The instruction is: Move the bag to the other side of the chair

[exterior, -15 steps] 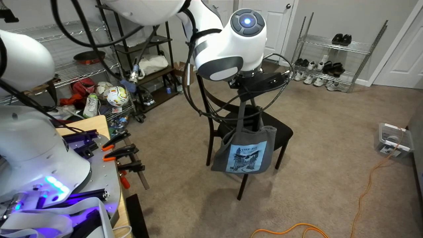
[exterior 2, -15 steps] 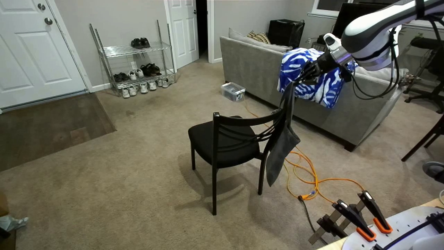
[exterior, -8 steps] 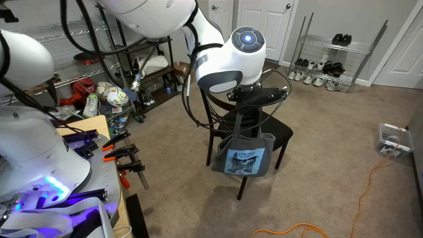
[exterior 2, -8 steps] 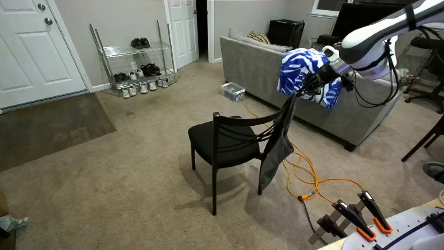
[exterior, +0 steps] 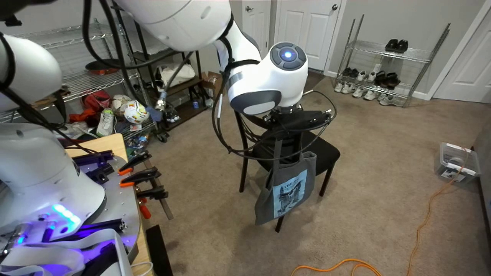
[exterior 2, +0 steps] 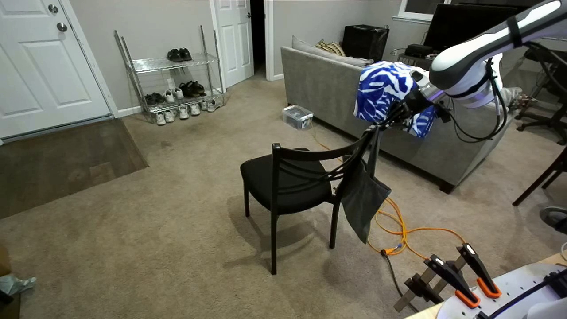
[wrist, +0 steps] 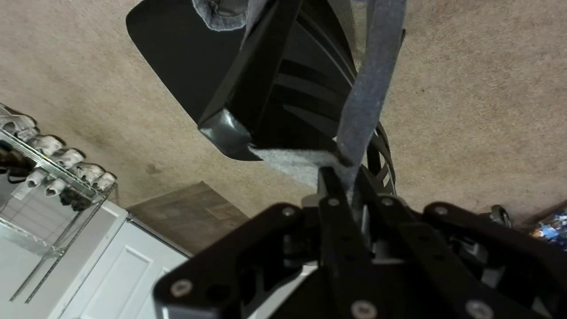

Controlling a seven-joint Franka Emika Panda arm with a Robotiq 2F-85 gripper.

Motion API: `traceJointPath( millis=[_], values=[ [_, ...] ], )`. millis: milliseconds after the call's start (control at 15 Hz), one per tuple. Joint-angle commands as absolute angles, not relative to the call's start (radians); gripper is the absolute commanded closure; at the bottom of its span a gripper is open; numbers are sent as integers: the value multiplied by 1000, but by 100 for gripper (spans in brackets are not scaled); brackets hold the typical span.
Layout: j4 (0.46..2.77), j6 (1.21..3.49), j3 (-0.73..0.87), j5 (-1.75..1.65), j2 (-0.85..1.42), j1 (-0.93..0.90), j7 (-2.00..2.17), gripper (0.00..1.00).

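Observation:
The grey-blue bag hangs by its handles beside the chair's near backrest post, its blue-white print facing outward. In an exterior view the bag hangs below the post top, above the floor. The black chair stands upright; its seat shows behind the bag. My gripper is shut on a bag handle just above the post top. Grey strap shows on both sides of the post in the wrist view; whether it rests on the post I cannot tell. The fingertips are hidden in an exterior view by the wrist mount.
A grey sofa with a blue-white blanket stands behind the gripper. An orange cord lies on the floor near the bag. Clamps stick out from the robot's table. A shoe rack stands at the back wall.
My gripper has moved down toward the top of the chair post, with the handle still held. The bag has dropped lower and turned, its bottom corner swinging. The chair has not moved.

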State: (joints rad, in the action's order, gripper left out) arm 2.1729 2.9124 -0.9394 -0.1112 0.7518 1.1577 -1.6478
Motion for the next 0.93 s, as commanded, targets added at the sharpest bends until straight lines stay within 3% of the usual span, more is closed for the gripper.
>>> traceJointPath(
  millis=[0,333,400,533,867],
  values=[
    [2186,2931,-926,-103,719,1145,-1656,98],
    [2185,2936,-919,-102,717,1137,-1654,98],
    [2186,2938,-919,-102,718,1138,-1655,65],
    [2188,2940,-917,-103,716,1137,-1654,59],
    [2189,2966,-918,-93,716,1139,-1636,27]
  ],
)
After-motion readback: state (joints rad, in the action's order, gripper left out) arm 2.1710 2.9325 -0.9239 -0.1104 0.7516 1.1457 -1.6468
